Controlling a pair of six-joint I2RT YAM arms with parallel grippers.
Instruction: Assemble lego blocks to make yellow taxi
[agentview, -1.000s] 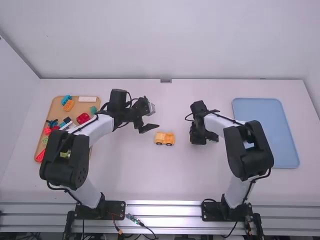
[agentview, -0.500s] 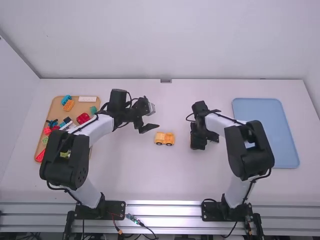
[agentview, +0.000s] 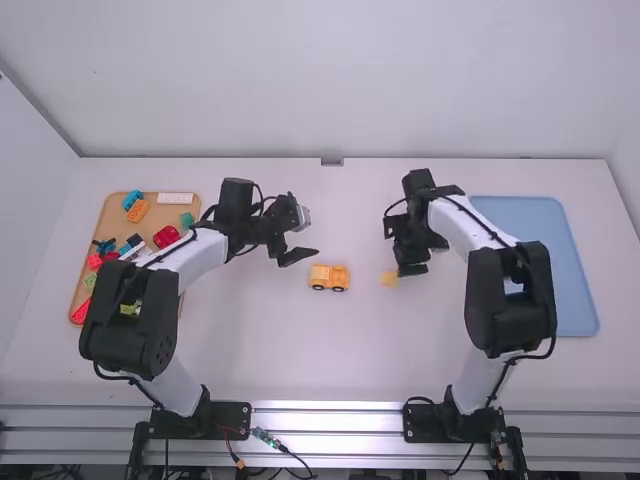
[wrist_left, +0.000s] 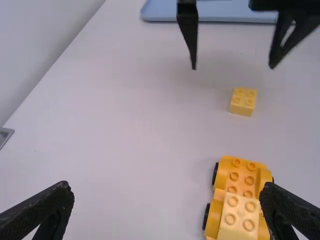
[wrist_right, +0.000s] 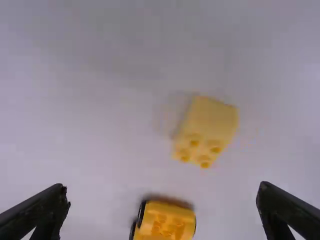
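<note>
On the table's middle stands the orange-yellow taxi car (agentview: 329, 277) with black wheels; in the left wrist view the car (wrist_left: 249, 177) carries a paler yellow block (wrist_left: 239, 216) on one end. A loose yellow block (agentview: 389, 279) lies to its right, studs up in the left wrist view (wrist_left: 243, 101). My left gripper (agentview: 302, 238) is held above and left of the car, open and holding nothing; its fingers spread wide in its wrist view (wrist_left: 167, 200). Just beyond the loose block, my right gripper (agentview: 401, 249) is open and empty, also in its wrist view (wrist_right: 162, 200).
An orange tray (agentview: 84, 285) of several colored blocks lies at the left, partly under the left arm. At the right, a blue tray (agentview: 570, 270) lies behind the right arm.
My right gripper has moved up and slightly right, uncovering the loose yellow block on the table. The left arm and the car have kept still.
</note>
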